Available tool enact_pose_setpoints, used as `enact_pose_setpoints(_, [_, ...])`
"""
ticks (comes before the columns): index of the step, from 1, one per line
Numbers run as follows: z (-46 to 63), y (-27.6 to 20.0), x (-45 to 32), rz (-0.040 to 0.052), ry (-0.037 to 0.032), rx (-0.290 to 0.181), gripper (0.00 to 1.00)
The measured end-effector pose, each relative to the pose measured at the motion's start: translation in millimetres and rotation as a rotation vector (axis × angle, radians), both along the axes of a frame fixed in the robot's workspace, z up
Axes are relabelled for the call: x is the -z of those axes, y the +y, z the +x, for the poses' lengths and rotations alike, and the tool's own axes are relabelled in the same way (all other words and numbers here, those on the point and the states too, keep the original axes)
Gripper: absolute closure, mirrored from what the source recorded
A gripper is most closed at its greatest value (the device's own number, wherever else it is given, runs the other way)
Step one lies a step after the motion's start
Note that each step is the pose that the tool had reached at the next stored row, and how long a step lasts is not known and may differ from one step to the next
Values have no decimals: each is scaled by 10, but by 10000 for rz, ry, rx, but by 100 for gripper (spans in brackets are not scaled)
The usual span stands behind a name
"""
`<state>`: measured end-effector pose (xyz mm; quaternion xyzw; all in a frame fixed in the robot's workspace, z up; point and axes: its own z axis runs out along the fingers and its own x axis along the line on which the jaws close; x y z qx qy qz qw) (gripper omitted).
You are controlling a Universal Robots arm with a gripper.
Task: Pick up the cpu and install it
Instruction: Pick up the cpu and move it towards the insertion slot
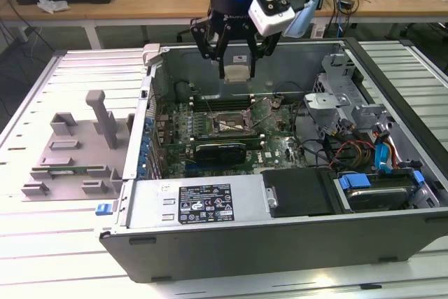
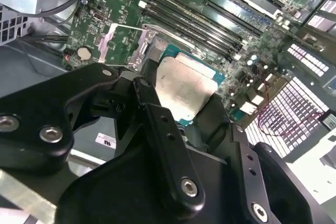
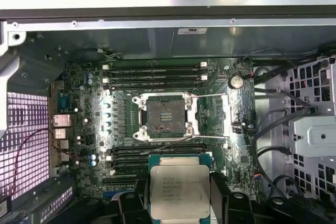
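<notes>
The cpu [image 1: 236,72] [image 3: 179,191] [image 2: 184,88], a flat square chip with a silvery top and a green rim, hangs level in the air. My gripper [image 1: 236,68] [image 3: 179,203] [image 2: 181,103] is shut on two opposite edges of it. It hovers over the open computer case [image 1: 280,243], above the far part of the green motherboard [image 1: 280,146]. The square metal-framed socket [image 1: 227,125] [image 3: 164,117] [image 2: 126,43] lies open below, with its lid and lever raised and nothing in it. In the first wrist view the cpu is offset from the socket, over the memory slots [image 3: 157,156] beside it.
A black expansion card [image 1: 220,150] sits in front of the socket. Drive cages, coloured cables [image 1: 364,148] and a hard drive [image 1: 378,197] take up the case's side at the exterior view's right. A grey fixture [image 1: 77,152] with a green stick stands on the table at the left.
</notes>
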<state>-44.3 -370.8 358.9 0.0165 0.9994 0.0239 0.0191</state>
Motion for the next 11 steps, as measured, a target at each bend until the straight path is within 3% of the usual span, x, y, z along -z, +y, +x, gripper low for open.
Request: enact_pose_setpoints(11, [2, 0, 301, 0, -1, -26, 45])
